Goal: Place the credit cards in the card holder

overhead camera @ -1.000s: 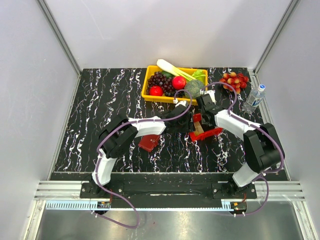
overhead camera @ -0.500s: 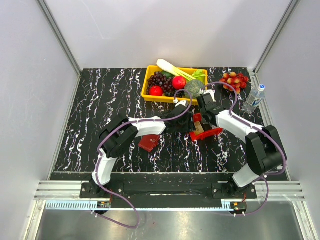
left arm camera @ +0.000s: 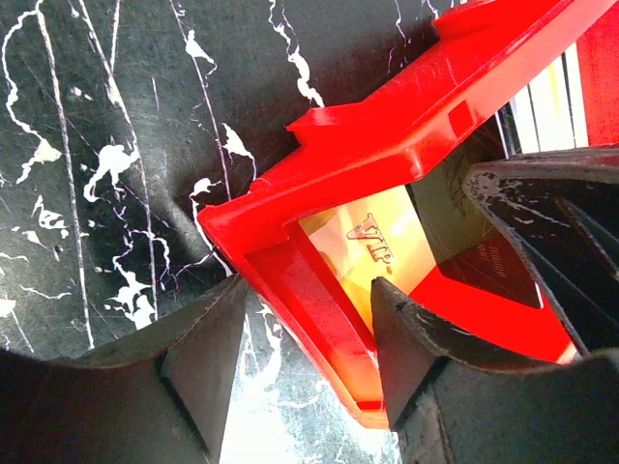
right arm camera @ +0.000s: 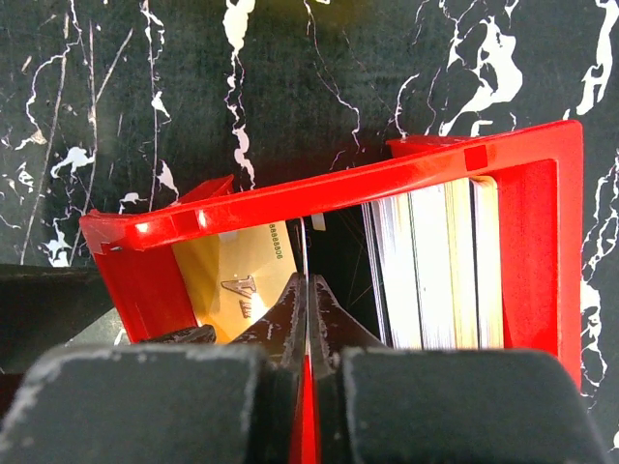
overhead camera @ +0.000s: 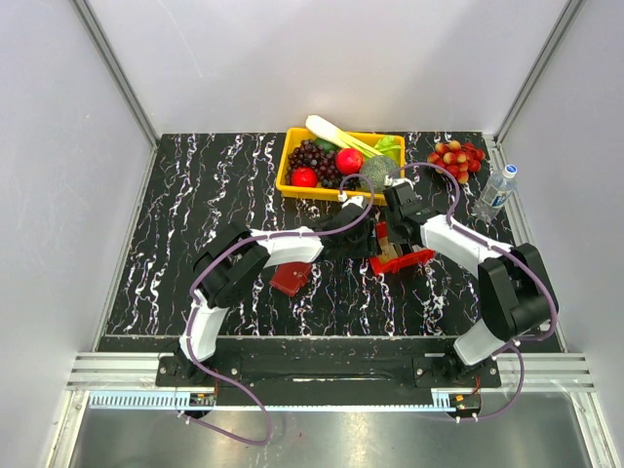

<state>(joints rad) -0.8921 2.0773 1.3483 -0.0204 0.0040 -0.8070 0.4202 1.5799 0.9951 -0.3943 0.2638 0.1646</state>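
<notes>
One legible word: "VIP", on the gold card (left arm camera: pixel 377 242) lying flat in the red tray (left arm camera: pixel 387 126). Small digits along that card's edge are too fine to read.

The right wrist view shows the other credit cards (right arm camera: pixel 435 261) plainly: pale, on edge, packed at the tray's right end. The left wrist view catches only a sliver of them.

Only the top view shows the card holder (overhead camera: pixel 292 278), dark red, on the table (overhead camera: pixel 195 195) beside the left forearm, apart from the tray.

Right gripper (right arm camera: pixel 308 290): fingertips pressed together on a thin card (right arm camera: pixel 304 246) seen edge-on.

Left gripper (left arm camera: pixel 308 300): jaws apart, straddling the tray's wall, one finger inside, one outside.
</notes>
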